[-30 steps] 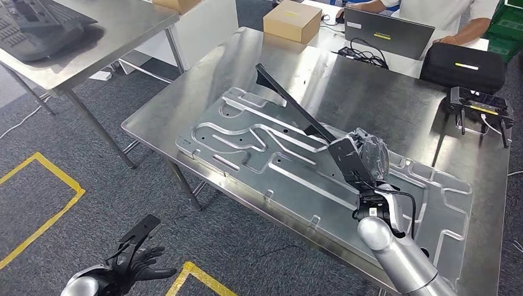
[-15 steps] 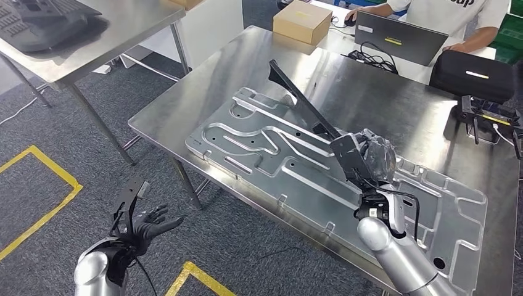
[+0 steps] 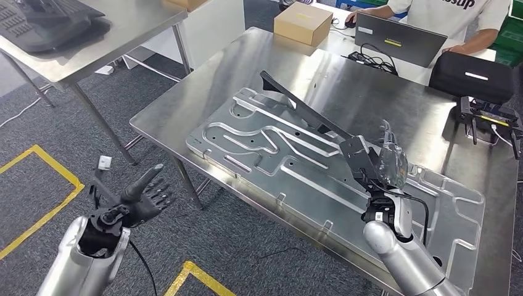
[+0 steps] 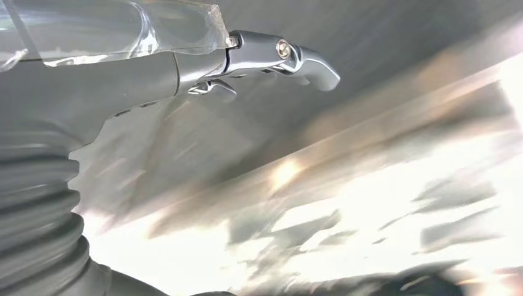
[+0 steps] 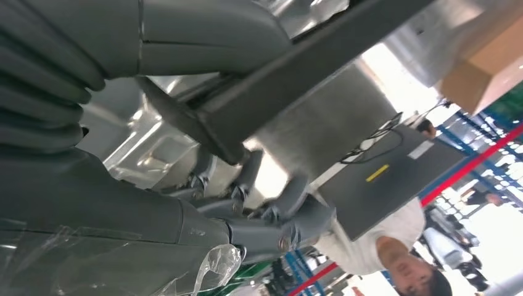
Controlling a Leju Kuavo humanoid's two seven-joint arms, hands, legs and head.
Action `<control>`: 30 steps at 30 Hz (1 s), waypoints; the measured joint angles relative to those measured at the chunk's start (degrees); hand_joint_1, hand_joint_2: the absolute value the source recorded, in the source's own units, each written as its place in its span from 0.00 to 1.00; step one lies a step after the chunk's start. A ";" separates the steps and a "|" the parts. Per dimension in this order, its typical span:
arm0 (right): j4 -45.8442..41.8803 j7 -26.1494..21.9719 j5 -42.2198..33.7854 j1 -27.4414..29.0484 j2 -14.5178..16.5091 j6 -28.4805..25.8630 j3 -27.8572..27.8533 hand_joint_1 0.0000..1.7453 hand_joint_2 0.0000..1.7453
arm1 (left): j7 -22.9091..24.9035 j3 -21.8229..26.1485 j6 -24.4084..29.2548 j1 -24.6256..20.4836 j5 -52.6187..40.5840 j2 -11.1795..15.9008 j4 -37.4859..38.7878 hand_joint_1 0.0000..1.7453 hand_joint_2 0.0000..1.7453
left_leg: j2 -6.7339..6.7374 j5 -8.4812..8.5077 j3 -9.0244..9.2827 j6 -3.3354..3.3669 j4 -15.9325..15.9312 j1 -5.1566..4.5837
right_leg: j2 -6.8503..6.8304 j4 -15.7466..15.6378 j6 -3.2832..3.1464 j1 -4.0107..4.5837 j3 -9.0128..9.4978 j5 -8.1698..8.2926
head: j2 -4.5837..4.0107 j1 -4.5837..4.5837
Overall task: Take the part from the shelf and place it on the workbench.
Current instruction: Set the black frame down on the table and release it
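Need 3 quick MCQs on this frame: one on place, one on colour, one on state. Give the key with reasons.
1. Where does the long black part lie?
A. over the stamped metal panel
B. on the floor
C. on the cardboard box

2. The floor tape is:
A. red
B. yellow
C. white

3. The left hand is:
A. holding the part
B. holding nothing, fingers apart
C. resting on the workbench

Key: 1 A, the part slants above the panel, its near end at the right hand. 2 B, yellow lines on grey carpet. 3 B, it hangs over the floor, spread.
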 joint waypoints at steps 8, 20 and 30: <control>1.45 6.77 14.83 -0.25 -0.84 25.18 -1.77 0.00 0.00 | 0.33 -24.24 -2.54 -0.99 -2.23 13.25 -5.79 0.00 0.00 | 0.48 -0.03 0.23 -0.09 -0.16 0.04 | 0.57 -0.01 -0.18 0.03 -0.01 0.05 | 0.00 0.00; 2.83 6.82 18.80 -0.89 0.42 54.08 -5.07 0.00 0.00 | 0.33 -36.44 -3.38 -1.02 -1.48 19.91 -7.55 0.00 0.00 | 0.36 -0.03 0.34 -0.24 -0.23 0.17 | 0.33 -0.01 -0.38 0.19 0.14 -0.08 | 0.00 0.00; 2.13 6.82 19.75 -0.06 0.27 51.11 -6.82 0.00 0.00 | 0.33 -39.61 -2.01 -0.58 -1.78 22.30 -8.93 0.00 0.00 | 0.30 -0.02 0.38 -0.23 -0.22 0.15 | 0.21 -0.02 -0.37 0.16 0.21 -0.05 | 0.00 0.00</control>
